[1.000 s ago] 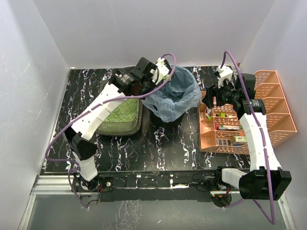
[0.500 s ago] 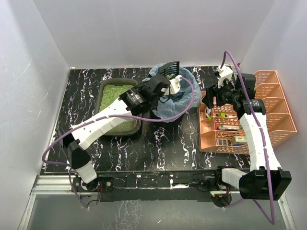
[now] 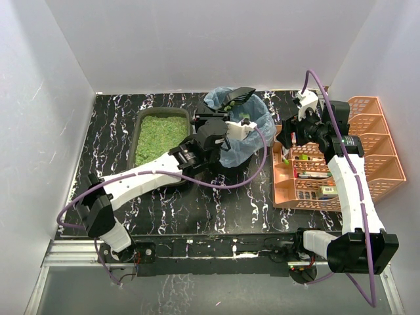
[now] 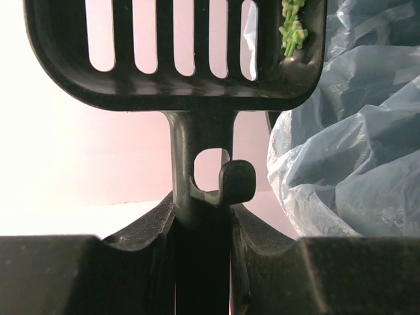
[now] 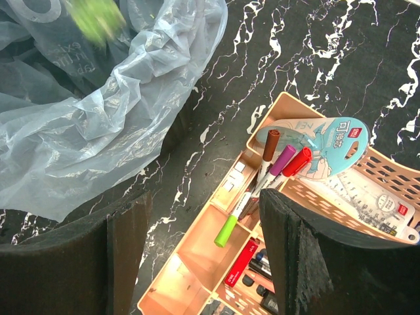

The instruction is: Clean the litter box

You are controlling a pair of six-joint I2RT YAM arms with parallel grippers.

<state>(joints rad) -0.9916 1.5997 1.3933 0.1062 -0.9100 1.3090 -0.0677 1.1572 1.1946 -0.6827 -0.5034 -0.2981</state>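
— What is your left hand doing?

— My left hand (image 4: 202, 275) is clenched on the handle of a black slatted scoop (image 4: 177, 93). A small green clump (image 4: 292, 26) sits in the scoop's upper right corner. The blue bag (image 4: 354, 144) fills the right side of that wrist view.

— And the right?

— My right hand (image 5: 207, 259) is released, fingers apart with nothing between them. It hovers over the black marbled table (image 5: 262, 79) and a corner of the orange organiser (image 5: 197, 252), where markers (image 5: 279, 161) lean.

— Where is the litter box?

— In the top view the litter box (image 3: 135, 138) lies on the table, upper left of centre, just left of the bin (image 3: 256, 138), with green granules (image 3: 161, 131) inside. My left forearm crosses its lower right corner. Farther back, the scoop hangs over the bin's far rim, apart from the box.
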